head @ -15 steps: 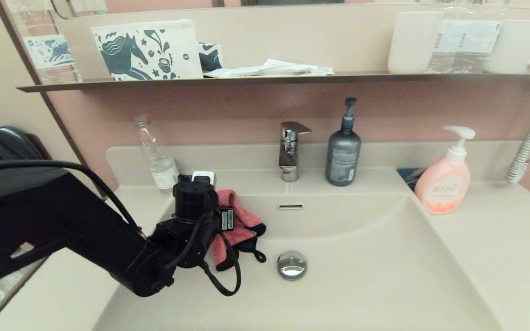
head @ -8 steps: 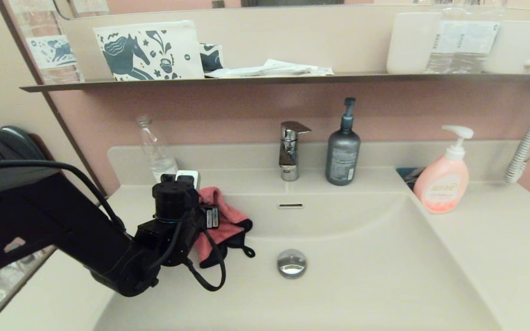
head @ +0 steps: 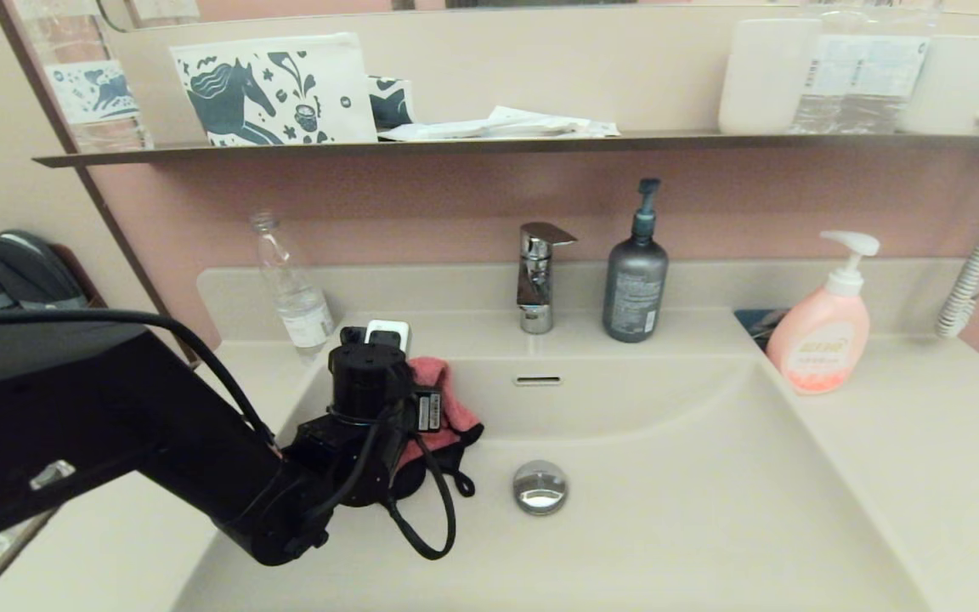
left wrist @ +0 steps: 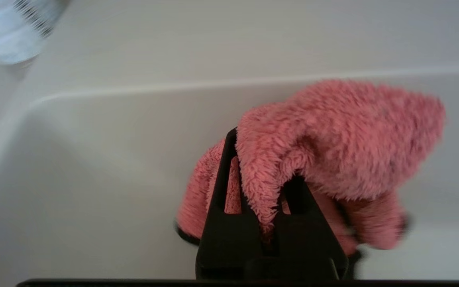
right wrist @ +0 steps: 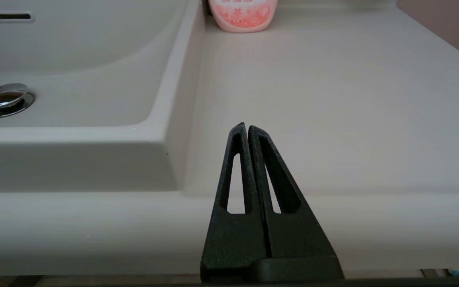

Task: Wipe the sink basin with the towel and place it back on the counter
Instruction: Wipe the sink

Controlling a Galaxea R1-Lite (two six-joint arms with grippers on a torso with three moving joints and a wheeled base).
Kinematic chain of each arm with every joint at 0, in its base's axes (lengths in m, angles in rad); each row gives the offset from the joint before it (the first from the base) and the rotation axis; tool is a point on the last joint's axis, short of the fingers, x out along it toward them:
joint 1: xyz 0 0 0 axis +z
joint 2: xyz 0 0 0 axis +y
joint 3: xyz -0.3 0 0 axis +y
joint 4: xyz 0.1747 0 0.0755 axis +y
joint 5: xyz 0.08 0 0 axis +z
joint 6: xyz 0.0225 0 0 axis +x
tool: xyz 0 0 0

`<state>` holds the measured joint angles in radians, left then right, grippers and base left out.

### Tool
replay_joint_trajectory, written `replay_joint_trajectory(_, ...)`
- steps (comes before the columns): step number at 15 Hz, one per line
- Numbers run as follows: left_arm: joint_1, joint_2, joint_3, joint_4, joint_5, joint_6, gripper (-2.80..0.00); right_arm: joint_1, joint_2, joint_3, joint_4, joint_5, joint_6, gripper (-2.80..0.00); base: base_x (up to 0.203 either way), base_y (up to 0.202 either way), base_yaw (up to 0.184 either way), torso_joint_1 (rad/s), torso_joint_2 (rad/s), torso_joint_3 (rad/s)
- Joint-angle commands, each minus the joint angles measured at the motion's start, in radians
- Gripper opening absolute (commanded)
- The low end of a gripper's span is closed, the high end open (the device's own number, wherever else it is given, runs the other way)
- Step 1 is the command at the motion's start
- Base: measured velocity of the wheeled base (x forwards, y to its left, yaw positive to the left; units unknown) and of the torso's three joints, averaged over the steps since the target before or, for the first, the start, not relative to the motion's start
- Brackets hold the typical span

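One black left gripper [left wrist: 267,191] reached into the large beige-cream rectangular sink basin [head: 668,510], its fingers clamped on the fuzzy coral-pink terry towel with black trim [head: 452,406]. The cloth hung against the basin's back-left slope, near the round chrome drain plug [head: 540,488] and below the smooth beige-cream counter [head: 923,442]. The right gripper [right wrist: 248,131] sat parked at the counter's front edge, fingers pressed together and holding nothing.

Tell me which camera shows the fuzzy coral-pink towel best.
The left wrist view: the fuzzy coral-pink towel is in plain sight, pinched in the left gripper against the beige sink basin. The head view shows it half hidden behind the wrist. The right wrist view misses it.
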<state>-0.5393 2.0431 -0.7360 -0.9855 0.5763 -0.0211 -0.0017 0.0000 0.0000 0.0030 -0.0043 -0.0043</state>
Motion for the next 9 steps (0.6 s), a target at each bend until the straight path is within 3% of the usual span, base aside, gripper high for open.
replay_joint_trajectory(1, -0.048, 0.014, -0.031, -0.004, 0.021, 0.000, -2.80, 0.000, 0.002, 0.000, 0.000, 0.000, 0.000, -2.80, 0.000, 0.000, 0.000, 0.000, 0.00, 0.000)
replay_joint_trajectory(6, -0.098, 0.007, -0.088, 0.055, 0.057, 0.003, -2.80, 0.000, 0.002, 0.000, 0.000, 0.000, 0.000, -2.80, 0.000, 0.000, 0.000, 0.000, 0.00, 0.000)
replay_joint_trajectory(9, -0.027, -0.083, -0.086, 0.145, 0.040, 0.007, -2.80, 0.000, 0.002, 0.000, 0.000, 0.000, 0.000, -2.80, 0.000, 0.000, 0.000, 0.000, 0.00, 0.000)
